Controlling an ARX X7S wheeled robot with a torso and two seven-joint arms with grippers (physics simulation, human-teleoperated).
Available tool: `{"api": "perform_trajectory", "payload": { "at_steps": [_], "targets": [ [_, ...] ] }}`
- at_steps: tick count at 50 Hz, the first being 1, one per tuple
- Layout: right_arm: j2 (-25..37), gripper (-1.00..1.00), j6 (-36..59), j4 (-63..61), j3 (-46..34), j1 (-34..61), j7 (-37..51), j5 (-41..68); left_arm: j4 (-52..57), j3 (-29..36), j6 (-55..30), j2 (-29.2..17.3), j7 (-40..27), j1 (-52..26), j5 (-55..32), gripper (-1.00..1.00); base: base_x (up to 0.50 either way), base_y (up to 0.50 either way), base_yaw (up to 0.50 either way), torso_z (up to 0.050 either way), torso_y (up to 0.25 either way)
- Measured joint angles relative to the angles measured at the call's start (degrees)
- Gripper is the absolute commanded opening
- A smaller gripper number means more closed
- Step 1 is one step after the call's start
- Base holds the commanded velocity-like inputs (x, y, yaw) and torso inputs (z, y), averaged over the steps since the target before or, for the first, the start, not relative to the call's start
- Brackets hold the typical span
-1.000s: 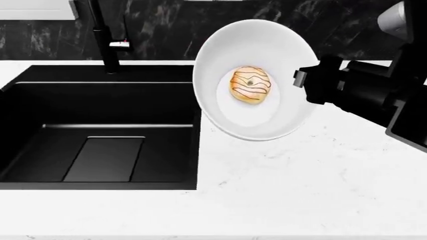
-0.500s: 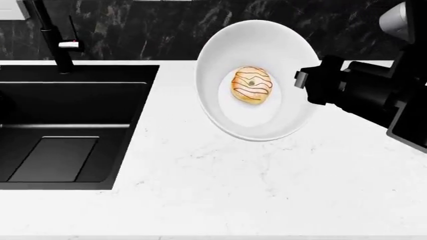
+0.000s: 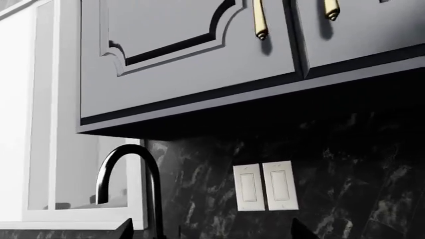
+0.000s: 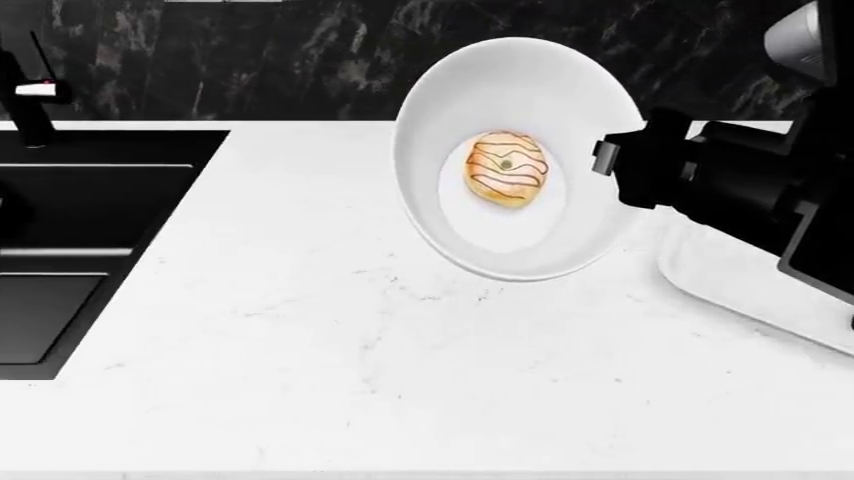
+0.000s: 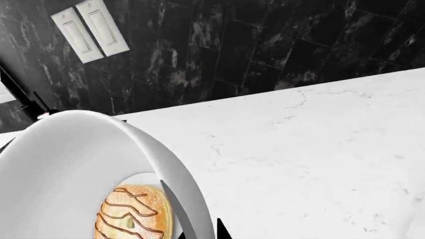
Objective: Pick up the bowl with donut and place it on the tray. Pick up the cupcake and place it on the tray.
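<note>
You have the bowl (image 4: 514,160) up off the counter (image 4: 347,360), with the donut (image 4: 505,170) sitting in its middle. Your right gripper (image 4: 617,165) pinches the rim on the bowl's right side, and in the right wrist view one fingertip lies inside the wall close to the donut. The bowl hangs tilted over the white marble, well away from the sink (image 4: 67,240). The tray (image 4: 727,275) shows only as a pale corner under your right arm, so the carry looks about half done. Next, swing the bowl right, level it over the tray and lower before letting go. The cupcake is not in view. Your left gripper barely shows, so I cannot tell how it is set.
</note>
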Motion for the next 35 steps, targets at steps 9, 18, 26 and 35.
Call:
{"api": "perform_trajectory", "payload": {
  "at_steps": [9,18,26,35],
  "targets": [
    [0.1,-1.0,-0.1,-0.2,0.1,-0.2,0.1,-0.2,0.1,-0.2,-0.1,0.1,0.1,0.3,0.1,1.0,0.0,-0.5,0.0,0.0,0.001],
    [0.1,-1.0,-0.1,-0.2,0.0,-0.4,0.2,-0.3,0.2,-0.5,-0.1,0.2,0.2,0.6,0.2,1.0,0.0,-0.5,0.0,0.0,0.0],
    [0.0,-1.0,-0.1,-0.2,0.0,-0.2,0.3,-0.4,0.3,-1.1,-0.3,0.3,0.5,1.0,0.2,1.0,0.0,-0.5,0.0,0.0,0.001],
    [-0.7,-1.0,-0.3,0.3,0.1,0.2,0.3,-0.5,0.4,-1.8,-0.5,0.5,0.7,1.4,0.2,1.0,0.0,-0.5,0.0,0.001,0.0]
  ]
}}
